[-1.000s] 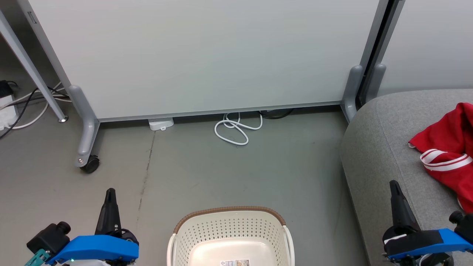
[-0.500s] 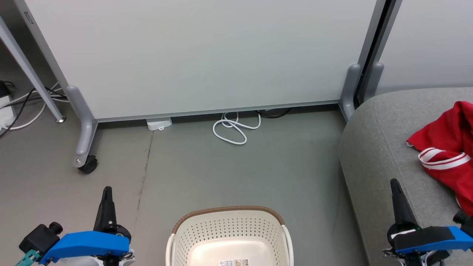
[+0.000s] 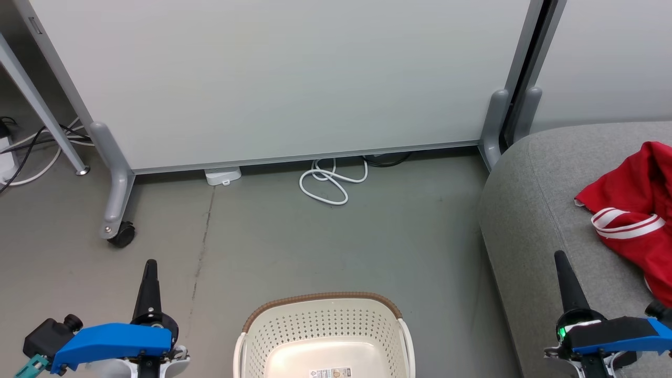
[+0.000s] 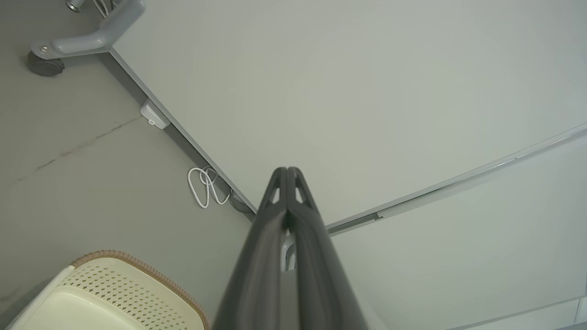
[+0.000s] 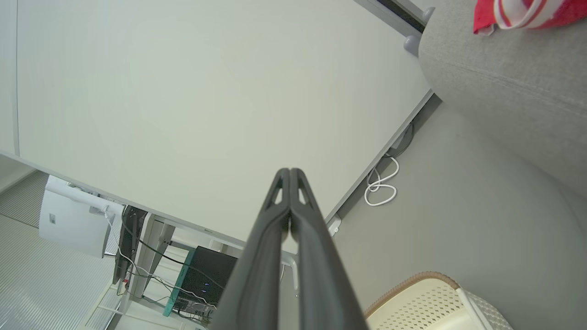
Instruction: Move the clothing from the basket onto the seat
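The red clothing (image 3: pixel 638 215) with white bands lies on the grey seat (image 3: pixel 535 210) at the right edge; the right wrist view catches a corner of the clothing (image 5: pixel 518 13) on the seat (image 5: pixel 504 87). The cream basket (image 3: pixel 323 336) with a brown rim stands on the floor at bottom centre; only a label sticker shows on the part of its bottom in view. My left gripper (image 3: pixel 150 265) is shut with nothing in it, left of the basket. My right gripper (image 3: pixel 559 257) is shut and empty over the seat's front edge. Both wrist views show the fingers (image 4: pixel 288 172) (image 5: pixel 290 172) pressed together.
A pale grey wheeled partition panel (image 3: pixel 283 79) stands behind the basket, with a castor (image 3: pixel 122 234) at its left foot. A coiled white cable (image 3: pixel 328 184) and a small white box (image 3: pixel 223 176) lie at its base. More cables (image 3: pixel 31 152) run at far left.
The head view has shifted slightly, so the panel, cable and seat sit a little left and higher. Both grippers stay shut and show slightly higher in the picture.
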You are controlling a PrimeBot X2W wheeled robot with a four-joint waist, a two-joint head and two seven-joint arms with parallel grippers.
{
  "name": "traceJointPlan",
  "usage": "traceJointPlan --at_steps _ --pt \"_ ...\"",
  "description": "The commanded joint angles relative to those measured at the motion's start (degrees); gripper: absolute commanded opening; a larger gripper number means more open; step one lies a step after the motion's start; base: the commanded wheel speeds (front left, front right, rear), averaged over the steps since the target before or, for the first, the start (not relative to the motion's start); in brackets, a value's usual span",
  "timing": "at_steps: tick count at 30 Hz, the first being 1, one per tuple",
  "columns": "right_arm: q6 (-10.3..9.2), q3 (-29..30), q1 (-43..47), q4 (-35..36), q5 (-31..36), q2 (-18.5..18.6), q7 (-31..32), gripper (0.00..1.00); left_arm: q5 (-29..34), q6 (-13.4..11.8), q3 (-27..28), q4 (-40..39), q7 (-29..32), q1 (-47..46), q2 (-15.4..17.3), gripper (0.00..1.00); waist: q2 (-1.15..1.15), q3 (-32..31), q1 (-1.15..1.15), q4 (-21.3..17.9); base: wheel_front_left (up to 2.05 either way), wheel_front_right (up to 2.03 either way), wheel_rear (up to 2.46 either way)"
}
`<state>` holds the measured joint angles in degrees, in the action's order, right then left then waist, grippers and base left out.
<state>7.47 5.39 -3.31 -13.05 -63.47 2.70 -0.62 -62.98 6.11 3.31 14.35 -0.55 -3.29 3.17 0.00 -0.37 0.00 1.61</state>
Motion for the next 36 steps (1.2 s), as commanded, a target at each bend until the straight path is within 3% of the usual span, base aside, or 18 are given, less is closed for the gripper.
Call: traceJointPlan --at_steps 1,36 --pt "0.03 0.2 -1.4 0.3 -1.4 0.2 0.3 0.00 -1.4 0.4 0.5 -0.7 0.4 -1.4 0.1 0.00 0.00 0.0 0.00 0.0 0.00 0.00 0.00" --pt "0.04 0.9 -2.7 -0.6 -20.2 0.3 5.2 0.00 -20.4 1.2 2.5 -0.5 5.1 -2.7 -0.2 0.00 0.00 0.3 0.00 -1.0 0.00 0.00 0.00"
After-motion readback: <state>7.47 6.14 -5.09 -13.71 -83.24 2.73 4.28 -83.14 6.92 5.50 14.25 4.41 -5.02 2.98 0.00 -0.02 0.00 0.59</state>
